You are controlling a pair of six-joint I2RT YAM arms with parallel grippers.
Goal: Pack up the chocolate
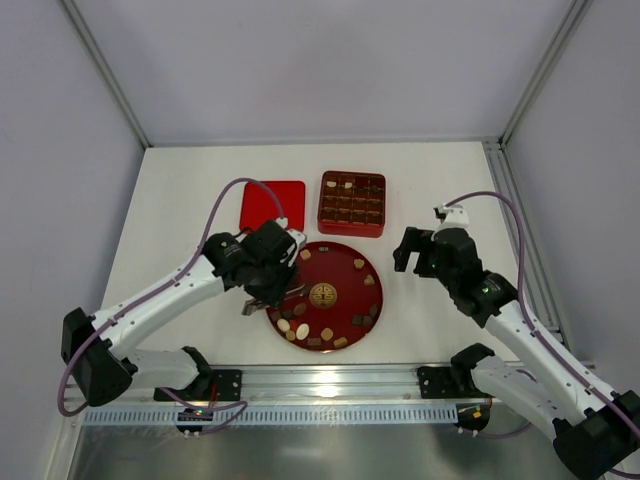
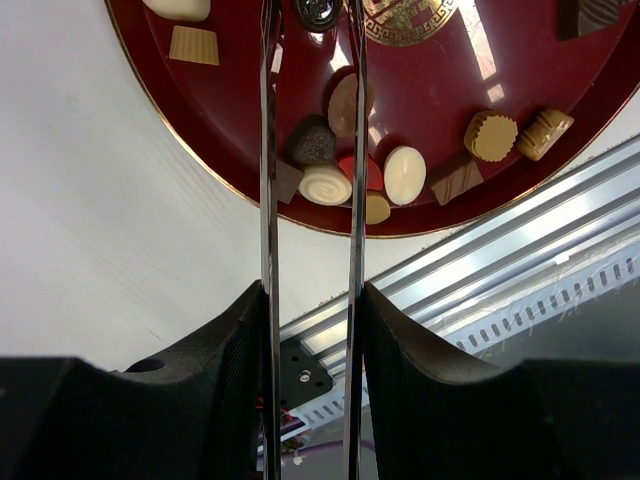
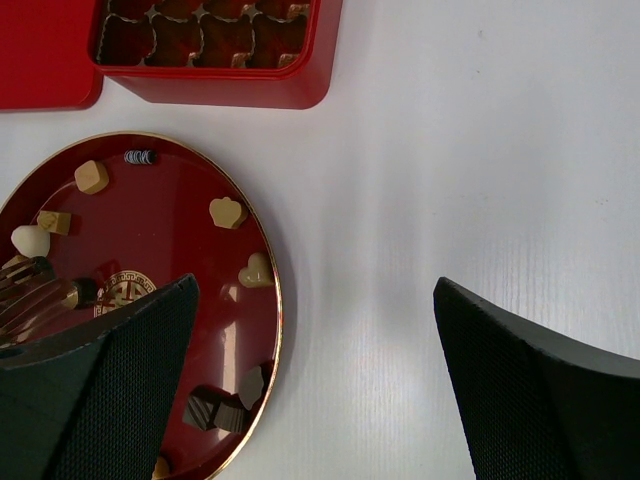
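Currently the left gripper [image 2: 310,300] has its fingers pressed partway together on a pair of tweezers [image 2: 267,240], one pad against each metal blade. The blades run out over the plate [image 1: 335,265] with a narrow gap between them. Their tips reach a dark piece [image 2: 318,10] just beside the gold emblem [image 1: 322,295]. The piece sits between the tips, but whether it is pinched cannot be told. The right gripper [image 3: 315,285] is spread wide with nothing between its fingers. It hangs above the bare table [image 1: 180,200] right of the plate, touching nothing. Nearly all the chocolate [image 2: 405,175] lies loose around the plate's rim, thickest along the near edge. The left wrist view alone shows about fourteen pieces, and a handful more sit on the far and right sides, so close to twenty in all. There is one plate, one box [image 1: 352,226] just beyond it and one lid [image 1: 271,205] lying flat to the box's left. The box's grid looks mostly unfilled, with at least one pale piece in its far left corner cell.
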